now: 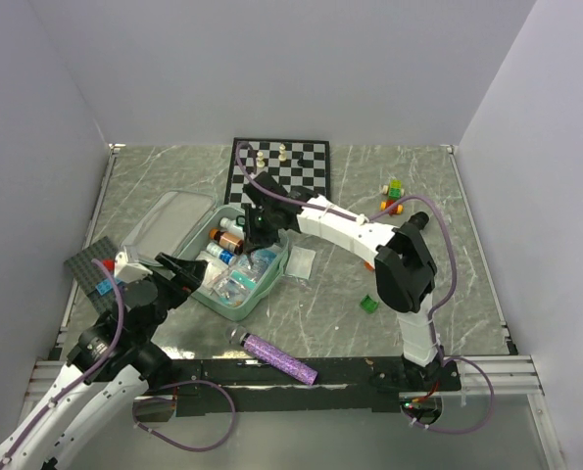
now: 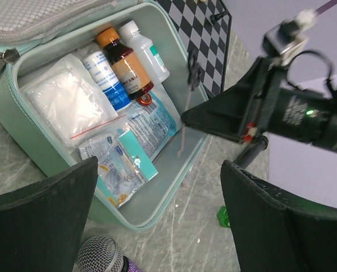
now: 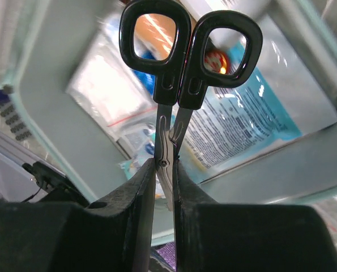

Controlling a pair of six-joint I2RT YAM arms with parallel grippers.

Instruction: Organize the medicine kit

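hidden: part of scissors [image 3: 179, 90] blades, pinched inside clenched right gripper [image 3: 165, 170] | blade tips point into open medicine kit [image 2: 174, 192], axis across fingers [image 3: 128, 215] | left gripper [image 2: 157, 215] spread

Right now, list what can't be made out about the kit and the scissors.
- Part of the scissors blades: in the right wrist view, hidden between the fingers of the right hand.
- Part of the medicine kit's side: in the left wrist view, covered by a finger of the left hand.
- Bottles label text: too small in the top view, blurred in the right wrist view.
- Kit floor under the packets: hidden in every view.
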